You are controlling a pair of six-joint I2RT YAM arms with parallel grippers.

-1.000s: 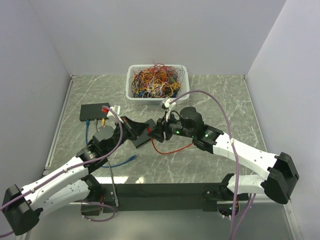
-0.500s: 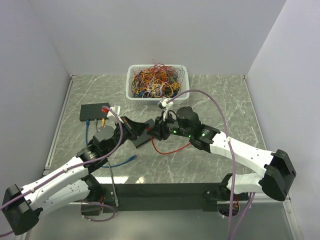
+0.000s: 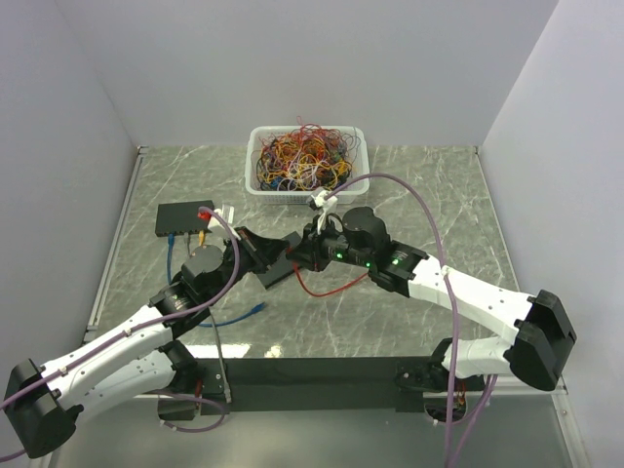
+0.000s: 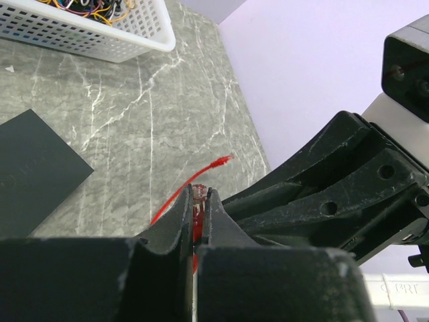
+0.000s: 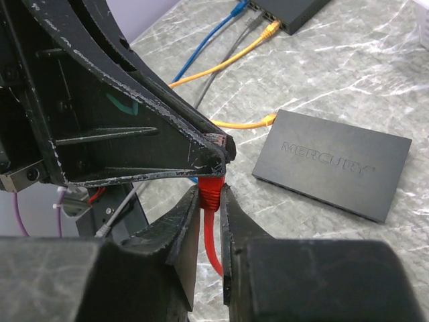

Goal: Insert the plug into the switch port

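Our left claw (image 4: 199, 196) is clamped shut on the red plug (image 5: 210, 190), whose red body shows in the thin slit between its two fingers in the left wrist view. Meeting it tip to tip from the other side, our right claw (image 5: 210, 198) has its fingers set against both sides of the same plug, just behind the left claw's hold. We read it as gripping the plug too, with only the plug's width between its jaws. Both claws hold the plug in the air above the surface (image 3: 419, 185), roughly midway across it in the overhead view. Below the right claw's fingers the red cable (image 5: 214, 245) hangs down out of the plug, and its other end lies loose on the surface farther out. Close beneath the meeting claws lies the black switch (image 5: 334, 171), flat on the surface with MERCURY lettered on its top, apart from the plug. A yellow cable (image 5: 241, 125) ends at its corner, and we cannot tell whether it is seated in a port. Farther back on the left sits a second switch (image 3: 179, 218), with a blue cable (image 5: 204, 40) among the leads running from its front edge. At the far edge stands a white basket (image 3: 253, 161) heaped with tangled coloured wires.
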